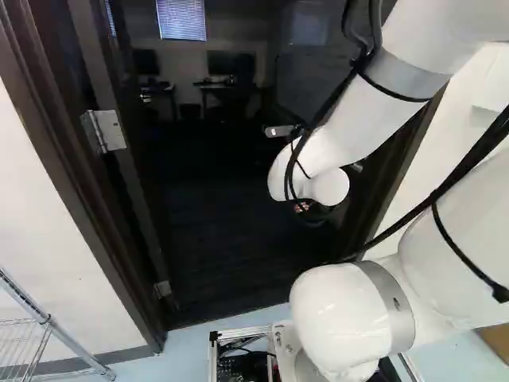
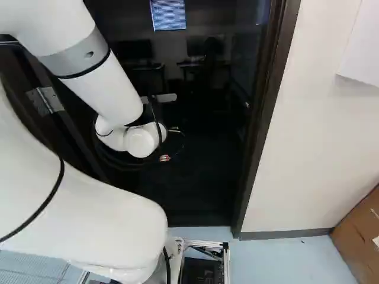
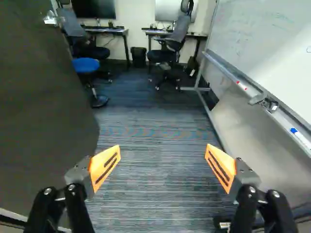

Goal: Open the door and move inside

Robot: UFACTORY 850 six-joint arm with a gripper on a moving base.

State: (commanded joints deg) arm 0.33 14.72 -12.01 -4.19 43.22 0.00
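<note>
Beside the wide-open, empty gripper (image 3: pixel 163 158), the door (image 3: pixel 41 107) is probably pretty heavy and stiff, so I'd just push near its free edge.

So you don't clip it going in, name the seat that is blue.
The round, backless stool, the seat nearest the gripper; the two office chairs beyond it are dark and high-backed.

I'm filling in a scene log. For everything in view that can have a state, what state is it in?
Door: open, standing beside the hand.
Hand: open, nothing between its fingers.
Arm: stretched out toward the doorway.
Whiteboard: bears faint writing.
Office chairs: unoccupied.
Blue stool: upright, unoccupied.
Monitor: screen dark.
</note>
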